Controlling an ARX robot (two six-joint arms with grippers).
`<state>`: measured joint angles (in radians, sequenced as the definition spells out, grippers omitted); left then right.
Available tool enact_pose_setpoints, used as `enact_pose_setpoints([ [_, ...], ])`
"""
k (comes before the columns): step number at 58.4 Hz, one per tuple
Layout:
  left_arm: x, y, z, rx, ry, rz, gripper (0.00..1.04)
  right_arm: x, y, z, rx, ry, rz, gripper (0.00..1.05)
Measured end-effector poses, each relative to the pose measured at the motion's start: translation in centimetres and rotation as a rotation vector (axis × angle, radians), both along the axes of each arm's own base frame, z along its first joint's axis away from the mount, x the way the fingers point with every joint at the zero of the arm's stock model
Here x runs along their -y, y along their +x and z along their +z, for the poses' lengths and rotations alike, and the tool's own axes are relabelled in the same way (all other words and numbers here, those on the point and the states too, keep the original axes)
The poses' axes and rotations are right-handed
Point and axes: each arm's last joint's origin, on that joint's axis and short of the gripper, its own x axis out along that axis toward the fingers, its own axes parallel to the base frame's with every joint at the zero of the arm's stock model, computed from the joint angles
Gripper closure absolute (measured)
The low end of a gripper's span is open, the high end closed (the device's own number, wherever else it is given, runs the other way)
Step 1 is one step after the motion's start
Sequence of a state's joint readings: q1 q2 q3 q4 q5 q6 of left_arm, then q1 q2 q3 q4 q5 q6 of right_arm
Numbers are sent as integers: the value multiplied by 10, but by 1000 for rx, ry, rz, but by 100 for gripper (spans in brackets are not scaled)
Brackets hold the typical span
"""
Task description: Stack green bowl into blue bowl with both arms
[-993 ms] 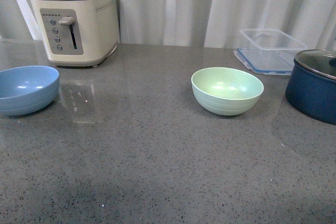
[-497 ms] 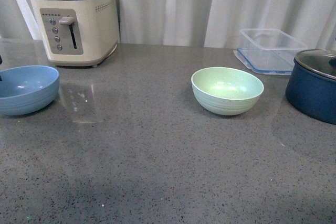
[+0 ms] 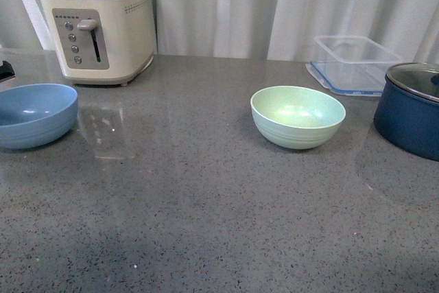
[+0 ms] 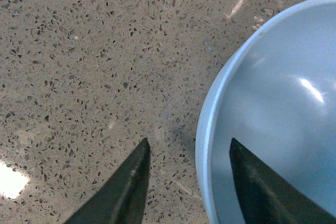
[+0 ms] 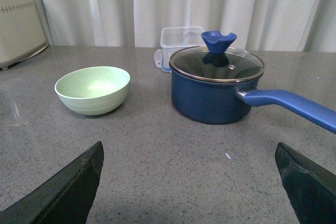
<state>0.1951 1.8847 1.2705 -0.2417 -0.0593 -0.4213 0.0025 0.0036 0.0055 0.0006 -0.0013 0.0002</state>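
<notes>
The pale green bowl (image 3: 298, 116) stands upright right of the counter's middle; it also shows in the right wrist view (image 5: 93, 89). The light blue bowl (image 3: 33, 114) stands at the left edge. In the left wrist view my open left gripper (image 4: 189, 148) straddles the blue bowl's rim (image 4: 206, 129), one finger inside the bowl, one outside over the counter. A dark bit of the left arm (image 3: 5, 69) shows at the front view's left edge. My right gripper (image 5: 189, 153) is open and empty, low over the counter, well short of the green bowl.
A cream toaster (image 3: 99, 31) stands at the back left. A clear plastic container (image 3: 353, 63) stands at the back right. A dark navy pot with glass lid (image 3: 411, 108) is at the right; its long handle (image 5: 294, 106) points toward my right gripper's side.
A dark part of the left arm has come into the front view's left edge above the blue bowl. The bowls have not moved.
</notes>
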Motion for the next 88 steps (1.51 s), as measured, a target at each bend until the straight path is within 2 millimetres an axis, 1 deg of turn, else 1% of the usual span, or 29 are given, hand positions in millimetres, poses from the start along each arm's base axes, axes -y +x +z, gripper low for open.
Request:
enact_pose_setpoints([
  [4,0,0,0,1,-4,-1,75,0,0,0,0,0,0,10],
  [6,0,0,1,5,-12,-6,82,0,0,0,0,0,0,10],
  [7,1,-1,3,11,-20,-15,88,0,0,0,0,0,0,10],
  [9,2,-2,4,13,-22,-21,91,0,0,0,0,0,0,10],
  [12,4,-5,9,28,-41,-45,100,0,0,0,0,0,0,10],
  [13,5,-6,10,31,-38,-49,101,0,0,0,0,0,0,10],
  [16,6,-10,18,48,-43,-58,101,0,0,0,0,0,0,10],
  [21,12,-20,44,114,-44,-88,101,0,0,0,0,0,0,10],
  [22,15,-23,51,134,-42,-97,101,0,0,0,0,0,0,10],
  [28,32,-27,71,185,-38,-142,101,0,0,0,0,0,0,10],
  [33,49,-25,79,209,-40,-188,101,0,0,0,0,0,0,10],
  [40,84,-17,86,230,-39,-275,101,0,0,0,0,0,0,10],
  [45,105,-9,89,238,-40,-319,101,0,0,0,0,0,0,10],
  [50,125,0,86,229,-42,-359,101,0,0,0,0,0,0,10],
  [53,133,5,82,218,-41,-368,101,0,0,0,0,0,0,10],
  [58,143,15,69,185,-50,-379,101,0,0,0,0,0,0,10],
  [69,154,30,43,120,-58,-375,101,0,0,0,0,0,0,10],
  [88,168,44,20,67,-69,-383,101,0,0,0,0,0,0,10],
])
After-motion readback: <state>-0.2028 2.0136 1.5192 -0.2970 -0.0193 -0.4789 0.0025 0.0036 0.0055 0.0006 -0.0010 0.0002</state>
